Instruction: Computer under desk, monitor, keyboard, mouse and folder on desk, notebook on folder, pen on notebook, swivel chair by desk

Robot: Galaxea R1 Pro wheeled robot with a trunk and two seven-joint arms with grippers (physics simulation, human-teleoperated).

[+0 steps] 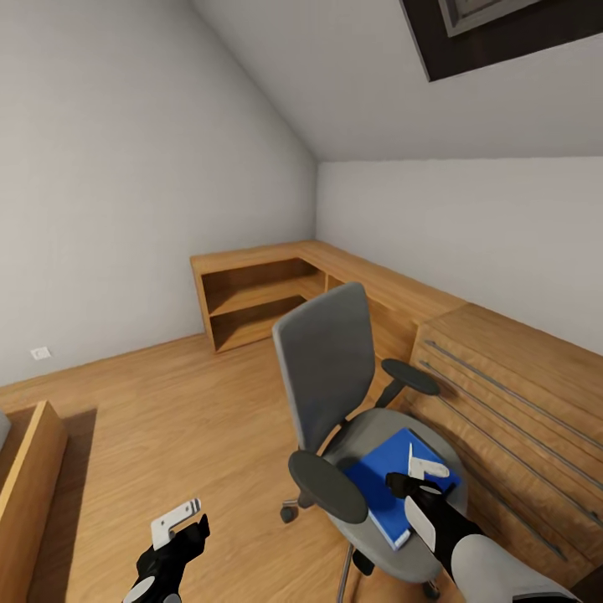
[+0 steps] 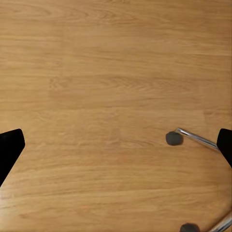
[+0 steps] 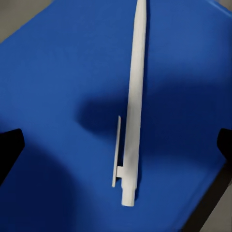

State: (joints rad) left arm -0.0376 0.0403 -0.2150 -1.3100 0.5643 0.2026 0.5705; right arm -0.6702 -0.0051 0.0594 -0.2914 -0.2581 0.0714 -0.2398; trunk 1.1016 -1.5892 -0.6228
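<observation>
The right gripper (image 1: pixel 427 467) is seen at the lower right of the head view, poised over the folder (image 1: pixel 394 490), which lies flat on the seat of the chair (image 1: pixel 328 368). Its black fingers (image 1: pixel 416 461) are spread apart and nothing is held between them; whether the tips touch the folder cannot be told. In the right wrist view the pen (image 3: pixel 134 106) is seen lying on the blue folder (image 3: pixel 58 96), between the two dark fingertips (image 3: pixel 9 147) at the frame's edges, untouched by either. The left gripper (image 1: pixel 177 519) is seen at the lower left of the head view, above the wooden floor (image 1: pixel 167 419), its fingers (image 1: pixel 172 517) apart and empty. In the left wrist view, the chair's chrome base (image 2: pixel 195 138) and castors are seen at the lower right, on the floor (image 2: pixel 96 96).
</observation>
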